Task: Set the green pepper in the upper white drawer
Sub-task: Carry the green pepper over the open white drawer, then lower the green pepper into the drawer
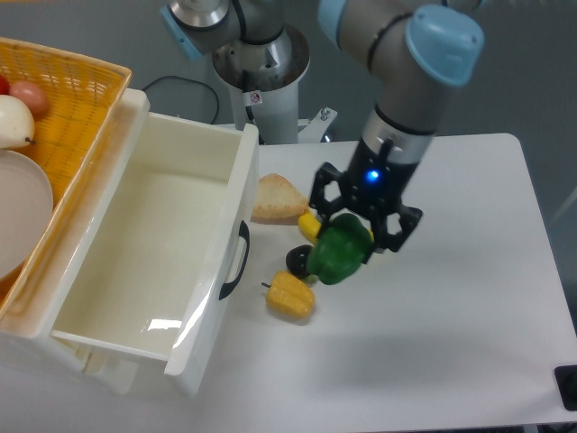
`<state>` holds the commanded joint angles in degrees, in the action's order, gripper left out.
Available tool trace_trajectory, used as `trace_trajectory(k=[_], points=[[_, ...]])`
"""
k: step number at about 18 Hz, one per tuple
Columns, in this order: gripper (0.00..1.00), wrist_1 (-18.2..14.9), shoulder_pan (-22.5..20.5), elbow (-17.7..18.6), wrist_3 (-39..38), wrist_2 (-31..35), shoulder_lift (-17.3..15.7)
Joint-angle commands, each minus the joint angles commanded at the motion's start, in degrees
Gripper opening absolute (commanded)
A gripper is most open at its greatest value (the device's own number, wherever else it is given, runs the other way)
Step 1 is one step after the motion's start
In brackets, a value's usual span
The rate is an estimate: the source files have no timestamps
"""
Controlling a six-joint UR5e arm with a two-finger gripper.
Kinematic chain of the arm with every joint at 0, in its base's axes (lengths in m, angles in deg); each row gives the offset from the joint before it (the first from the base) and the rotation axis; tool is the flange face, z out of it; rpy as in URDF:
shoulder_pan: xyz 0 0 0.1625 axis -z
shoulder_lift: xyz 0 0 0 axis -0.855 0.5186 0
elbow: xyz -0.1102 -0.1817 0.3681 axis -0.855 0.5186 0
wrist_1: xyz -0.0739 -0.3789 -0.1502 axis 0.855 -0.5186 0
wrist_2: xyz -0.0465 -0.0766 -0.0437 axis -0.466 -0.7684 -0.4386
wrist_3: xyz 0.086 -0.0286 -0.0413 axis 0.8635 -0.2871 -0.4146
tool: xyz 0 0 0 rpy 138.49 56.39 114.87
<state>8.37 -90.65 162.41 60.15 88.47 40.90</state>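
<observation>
The gripper [353, 236] is clamped on the green pepper [338, 254], held above the tabletop [469, 325] over the banana [311, 224], right of the upper white drawer [153, 253] (pulled open, bare inside). Wide bare tabletop lies right. No legible writing.

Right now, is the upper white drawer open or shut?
Open. The upper white drawer is pulled well out toward the right, its bare white inside in full view and nothing lying in it. The green pepper is outside it, over the table.
</observation>
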Motion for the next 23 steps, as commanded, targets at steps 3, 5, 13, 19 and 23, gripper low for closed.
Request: trace_trajectory(k=[3,5,13,19,23], points=[[0.45,-0.18,1.57,1.14,-0.88,-0.71,-1.67],[0.45,-0.18,3.24,1.85,-2.89,-0.71,-2.38],[0.45,-0.09,13.00,5.88,-9.58,-0.36,-7.56],[0.45,0.26,14.24,7.91,-9.49,-0.09,-7.31],[0.45,0.26,15.20,8.00,-9.49,0.00,-6.52]])
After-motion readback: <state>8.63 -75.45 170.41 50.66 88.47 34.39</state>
